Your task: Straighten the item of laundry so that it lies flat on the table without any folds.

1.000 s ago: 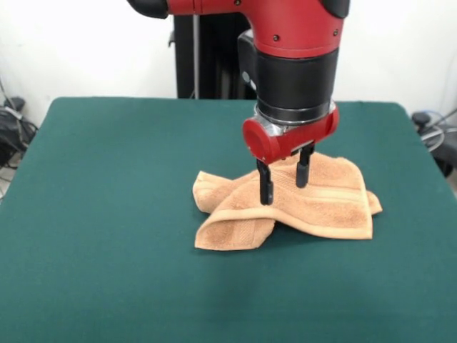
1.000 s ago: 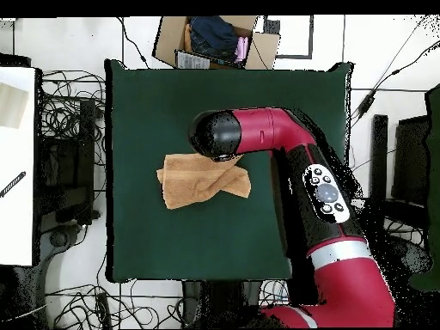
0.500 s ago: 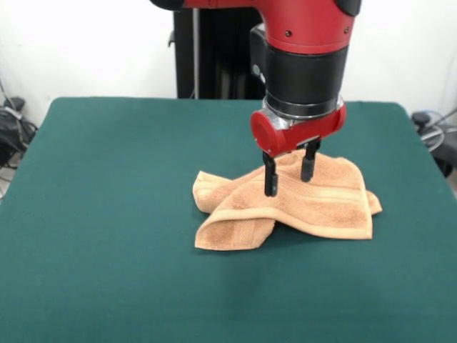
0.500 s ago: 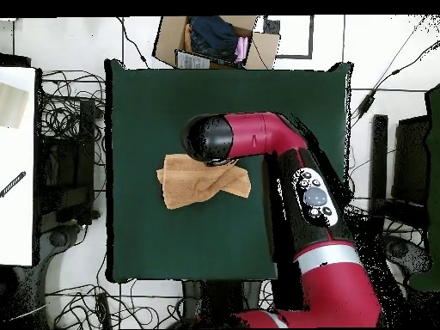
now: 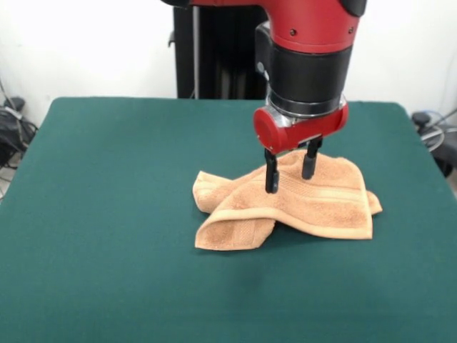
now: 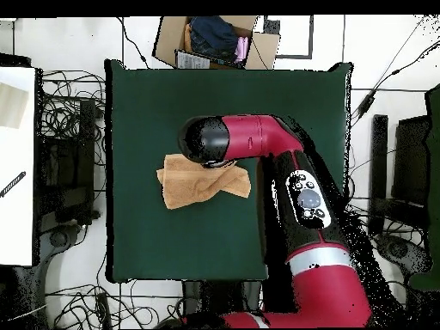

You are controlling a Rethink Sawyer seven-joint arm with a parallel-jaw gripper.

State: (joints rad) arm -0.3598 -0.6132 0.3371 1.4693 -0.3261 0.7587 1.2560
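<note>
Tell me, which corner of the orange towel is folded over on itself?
The towel's front-left corner in the front view: it is doubled into a thick flap. The right corners lie flat. The open claw hovers above.

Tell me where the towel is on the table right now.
In the front view the towel lies crumpled slightly right of the table's centre, directly under the open gripper.

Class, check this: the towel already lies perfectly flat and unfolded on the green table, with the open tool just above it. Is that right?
Not quite. In the front view the towel is folded over itself and bunched, not flat. The rest holds: it rests on the green table with the open tool just above it.
</note>
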